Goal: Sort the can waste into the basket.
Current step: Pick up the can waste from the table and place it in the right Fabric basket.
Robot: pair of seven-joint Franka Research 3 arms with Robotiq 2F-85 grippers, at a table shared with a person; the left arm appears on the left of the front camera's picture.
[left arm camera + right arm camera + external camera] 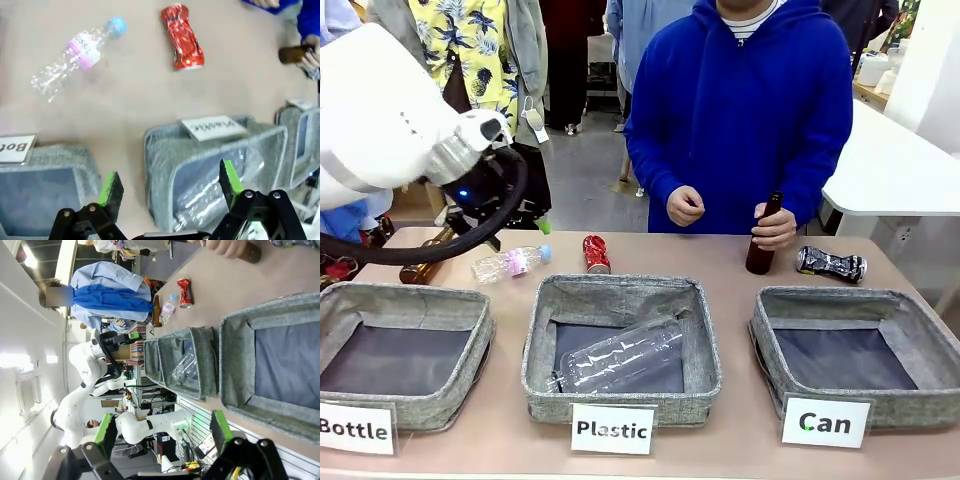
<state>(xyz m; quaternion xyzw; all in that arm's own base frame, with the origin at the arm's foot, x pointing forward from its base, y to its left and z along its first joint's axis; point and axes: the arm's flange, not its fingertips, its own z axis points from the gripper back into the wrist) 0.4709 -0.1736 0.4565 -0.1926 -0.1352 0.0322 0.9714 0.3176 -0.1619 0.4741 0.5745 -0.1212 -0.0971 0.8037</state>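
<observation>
Left gripper (170, 184): fingers spread, nothing between them, above surface behind baskets. Right gripper (162, 430): fingers spread, nothing held, near side of Can basket (840, 296). Red can (595, 254) lies on surface (720, 262) behind Plastic basket, near clear bottle (510, 263). Black can (831, 264) lies behind Can basket, just beside person's hand (775, 228) gripping upright brown bottle (761, 245).

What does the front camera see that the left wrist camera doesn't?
Front view adds: the black can in full, a brown bottle lying far left, and the readable "Can" label. Left wrist view adds: both green pads of the left gripper, spread open. Both: the red can, the small clear bottle and the Plastic basket.
</observation>
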